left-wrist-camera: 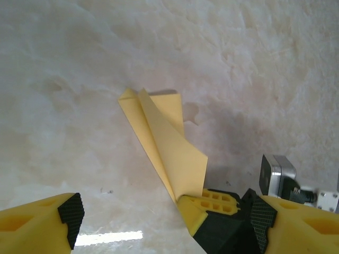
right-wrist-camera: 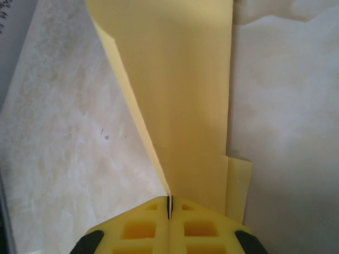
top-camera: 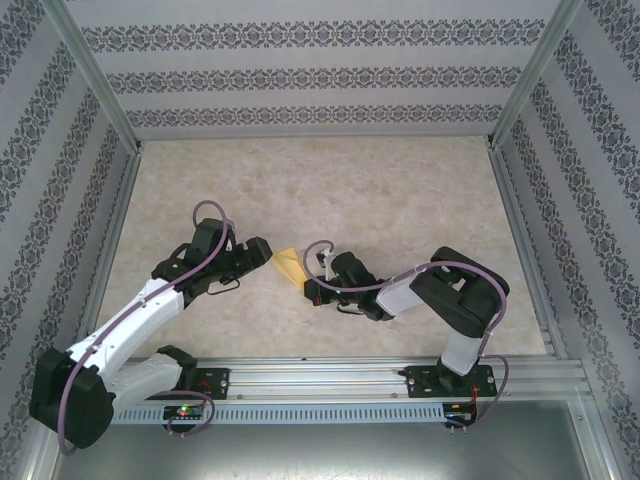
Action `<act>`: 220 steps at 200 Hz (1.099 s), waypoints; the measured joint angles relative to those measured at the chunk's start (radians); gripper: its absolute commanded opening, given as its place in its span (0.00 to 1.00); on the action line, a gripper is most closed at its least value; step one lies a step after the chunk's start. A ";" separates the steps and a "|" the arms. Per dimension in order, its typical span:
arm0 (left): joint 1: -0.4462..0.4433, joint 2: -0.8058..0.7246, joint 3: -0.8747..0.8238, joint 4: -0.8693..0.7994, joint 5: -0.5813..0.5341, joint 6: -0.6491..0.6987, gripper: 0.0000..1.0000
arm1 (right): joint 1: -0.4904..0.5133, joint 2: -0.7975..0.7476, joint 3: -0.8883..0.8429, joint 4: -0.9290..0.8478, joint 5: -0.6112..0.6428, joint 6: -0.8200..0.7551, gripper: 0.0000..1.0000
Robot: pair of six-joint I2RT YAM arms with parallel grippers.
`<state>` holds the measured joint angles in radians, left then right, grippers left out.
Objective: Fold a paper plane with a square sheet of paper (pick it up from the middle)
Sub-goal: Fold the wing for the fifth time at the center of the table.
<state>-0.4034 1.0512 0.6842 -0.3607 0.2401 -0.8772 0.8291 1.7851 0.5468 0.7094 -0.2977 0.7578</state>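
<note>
Marbled worktop (top-camera: 400,190), patterned walls. From above, the yellow paper plane (top-camera: 290,265) sits centrally between left pincer (top-camera: 262,250) and right pincer (top-camera: 310,285). Left wrist: its jaws gape wide, holding nothing. Right wrist: jaws pinched together on the plane's edge.

readable text: none | labels, brands: none | numbers, signs: none

The black-and-white left arm (top-camera: 130,320) reaches toward the middle, its yellow-fingered left gripper (left-wrist-camera: 169,230) spread wide. The right gripper (right-wrist-camera: 169,209) points left, clamped on the folded yellow paper sheet (right-wrist-camera: 180,106).
</note>
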 measured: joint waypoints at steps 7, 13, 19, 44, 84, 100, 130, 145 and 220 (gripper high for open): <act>0.000 0.014 -0.010 0.021 0.023 0.000 0.79 | -0.006 0.005 0.000 0.008 -0.016 0.016 0.00; 0.000 0.027 -0.018 0.040 0.042 0.001 0.78 | -0.010 0.010 0.001 0.014 -0.029 0.028 0.00; 0.000 0.043 -0.025 0.061 0.063 0.000 0.76 | -0.013 0.016 0.002 0.023 -0.042 0.040 0.00; 0.000 0.117 -0.044 0.137 0.137 -0.003 0.69 | -0.029 0.038 0.007 0.054 -0.085 0.097 0.00; -0.010 0.204 -0.073 0.270 0.221 -0.018 0.67 | -0.051 0.072 0.007 0.119 -0.137 0.190 0.00; -0.026 0.231 -0.072 0.319 0.242 -0.021 0.66 | -0.055 0.077 0.007 0.127 -0.144 0.215 0.00; -0.063 0.298 -0.071 0.389 0.264 -0.021 0.65 | -0.058 0.084 0.007 0.137 -0.148 0.245 0.00; -0.080 0.335 -0.065 0.411 0.270 -0.022 0.65 | -0.064 0.092 0.007 0.149 -0.161 0.266 0.00; -0.101 0.442 -0.046 0.524 0.272 -0.023 0.67 | -0.073 0.105 0.007 0.171 -0.176 0.327 0.00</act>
<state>-0.5049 1.4929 0.6384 0.1631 0.5125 -0.9001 0.7559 1.8900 0.5541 0.8806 -0.4736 1.0847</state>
